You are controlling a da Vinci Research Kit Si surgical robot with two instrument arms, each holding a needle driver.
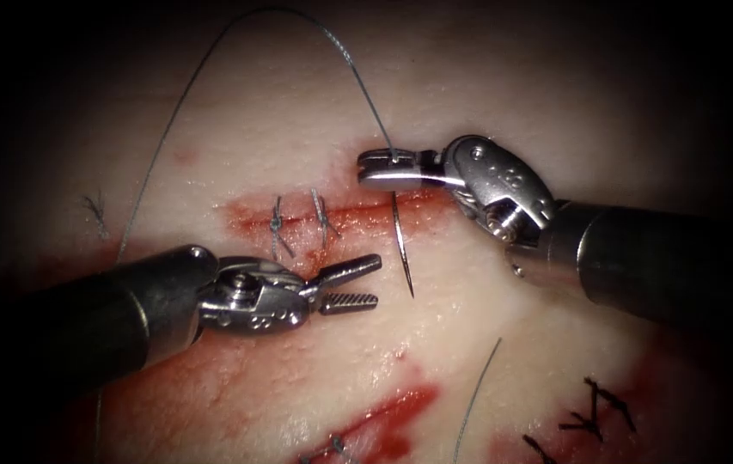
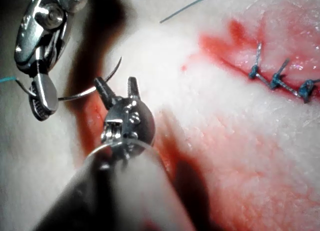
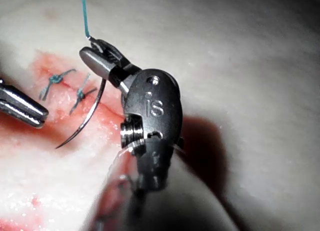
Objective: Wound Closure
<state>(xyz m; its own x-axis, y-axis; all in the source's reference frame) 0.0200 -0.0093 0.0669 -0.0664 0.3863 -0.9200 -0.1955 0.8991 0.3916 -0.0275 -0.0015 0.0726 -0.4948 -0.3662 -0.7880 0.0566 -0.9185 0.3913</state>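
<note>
Left hand agape, empty; right hand clamping needle near thread end.

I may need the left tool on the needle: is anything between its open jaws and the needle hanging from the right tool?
Nothing visible. The left tool is open and holds nothing. The right tool grips the needle near its thread end, out of the tissue; only bare tissue shows in the gap. The stitches lie left of it.

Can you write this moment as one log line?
right tool: shut on needle near thread end, clear of tissue | left tool: open, empty
</note>
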